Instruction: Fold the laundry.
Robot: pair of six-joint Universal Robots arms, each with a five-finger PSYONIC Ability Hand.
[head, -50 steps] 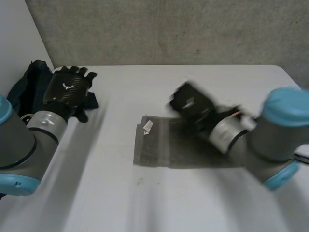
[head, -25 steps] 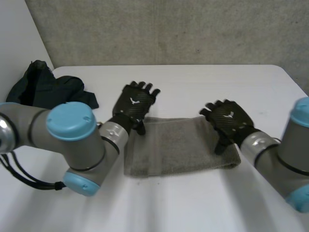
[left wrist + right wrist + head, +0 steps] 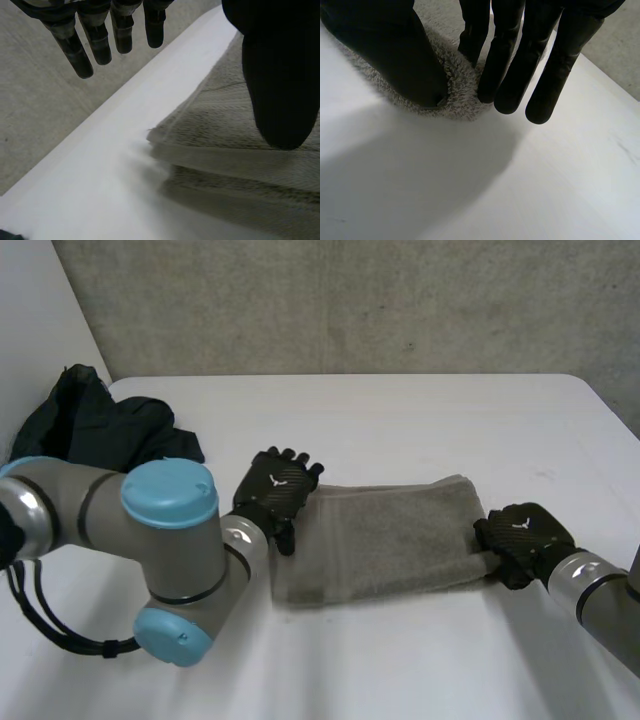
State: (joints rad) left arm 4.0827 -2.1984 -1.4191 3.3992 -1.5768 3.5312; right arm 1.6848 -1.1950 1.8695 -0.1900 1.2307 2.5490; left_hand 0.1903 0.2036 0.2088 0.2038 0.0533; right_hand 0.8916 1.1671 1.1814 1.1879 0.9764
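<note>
Head view: right hand (image 3: 524,538) pinches grey towel (image 3: 390,540) end; left hand (image 3: 278,485) splayed, empty.

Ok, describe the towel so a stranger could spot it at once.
Look at the middle of the white table. The towel lies there, a grey strip with the left hand at one end, the right hand at the other. Unlike the dark heap at the far left corner, it is flat.

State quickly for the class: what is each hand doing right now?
Left hand: open, fingers straight, at the left end of the grey towel.
Right hand: closed, pinching the towel's right end between thumb and a finger.
</note>
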